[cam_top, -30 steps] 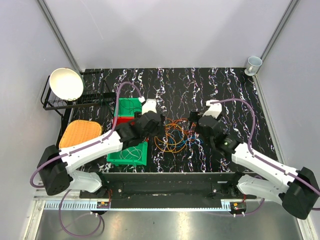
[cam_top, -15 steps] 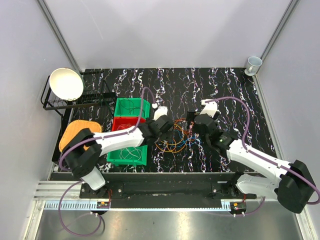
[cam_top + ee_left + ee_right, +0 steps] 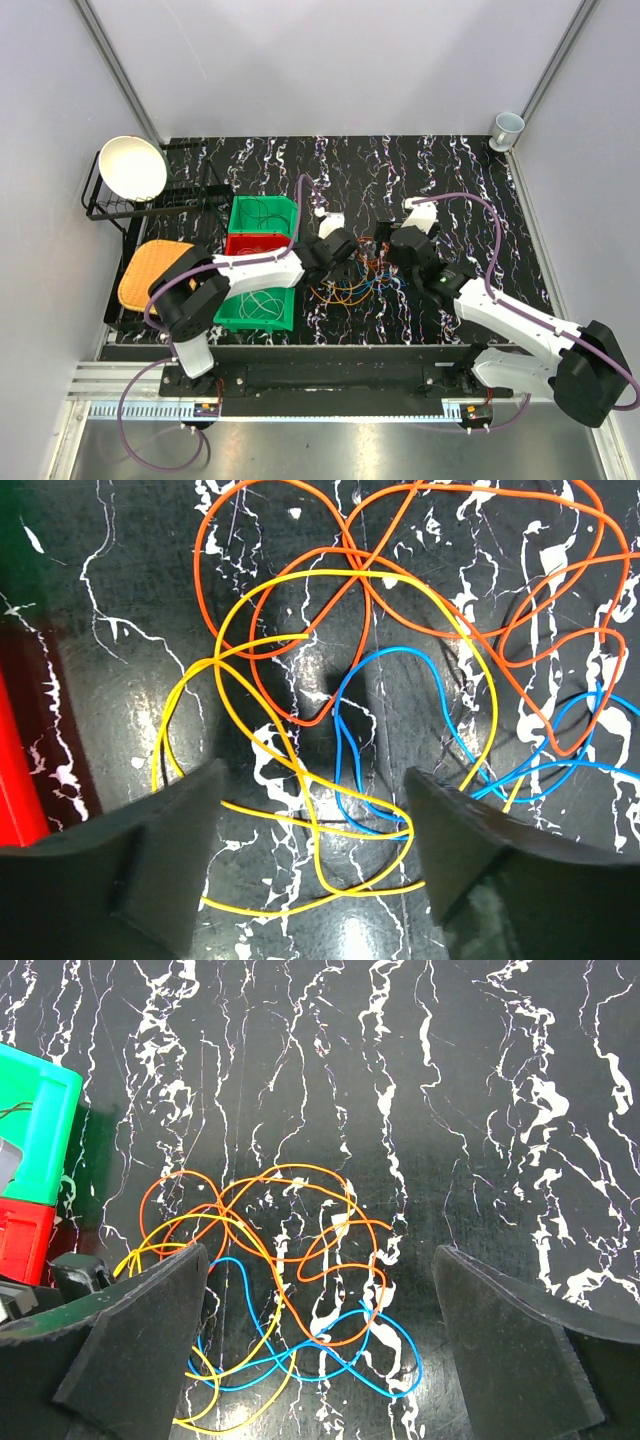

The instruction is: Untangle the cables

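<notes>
The cables (image 3: 345,285) lie in one loose tangle on the black marbled table (image 3: 460,190), between the two arms. My left gripper (image 3: 343,254) hangs low over the tangle's left part. In the left wrist view it (image 3: 315,815) is open, and a yellow loop (image 3: 304,906) and a blue wire (image 3: 338,730) lie on the table between its fingers. Orange loops (image 3: 197,550) spread beyond them. My right gripper (image 3: 393,252) stands open above the right side. Its view (image 3: 320,1295) shows orange (image 3: 341,1343) and blue (image 3: 418,1365) wires below, untouched.
Left of the tangle stand a green bin (image 3: 240,212), a red bin (image 3: 240,245) and a second green bin (image 3: 222,318) with wires in it. A black rack with a white bowl (image 3: 132,167) and an orange pad (image 3: 158,270) sit at the far left. A cup (image 3: 507,127) stands in the back right corner.
The left arm has stretched right and dropped its gripper over the tangle, and its jaws have narrowed somewhat. The right gripper has hardly moved.
</notes>
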Action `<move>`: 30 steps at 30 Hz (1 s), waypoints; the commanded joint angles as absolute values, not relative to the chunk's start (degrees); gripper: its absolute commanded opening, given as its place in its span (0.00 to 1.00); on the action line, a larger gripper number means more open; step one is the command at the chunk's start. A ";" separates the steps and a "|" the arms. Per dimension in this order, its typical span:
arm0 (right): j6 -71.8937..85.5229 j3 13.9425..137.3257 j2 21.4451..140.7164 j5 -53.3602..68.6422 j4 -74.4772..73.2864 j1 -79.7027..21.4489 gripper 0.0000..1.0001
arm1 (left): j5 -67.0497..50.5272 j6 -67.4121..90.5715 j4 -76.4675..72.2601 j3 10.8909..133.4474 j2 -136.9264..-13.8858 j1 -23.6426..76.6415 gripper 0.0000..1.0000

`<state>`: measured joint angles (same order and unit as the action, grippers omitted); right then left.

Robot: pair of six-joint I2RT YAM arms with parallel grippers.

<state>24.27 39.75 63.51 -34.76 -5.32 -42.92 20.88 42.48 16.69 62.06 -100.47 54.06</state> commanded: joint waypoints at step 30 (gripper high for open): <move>24.70 40.78 62.67 -34.36 -2.55 -42.10 0.99 | 19.51 34.98 28.30 77.78 -78.14 54.58 0.00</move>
<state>24.27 39.75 63.51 -33.47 -4.75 -42.57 19.90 39.18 27.53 73.34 -83.66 54.39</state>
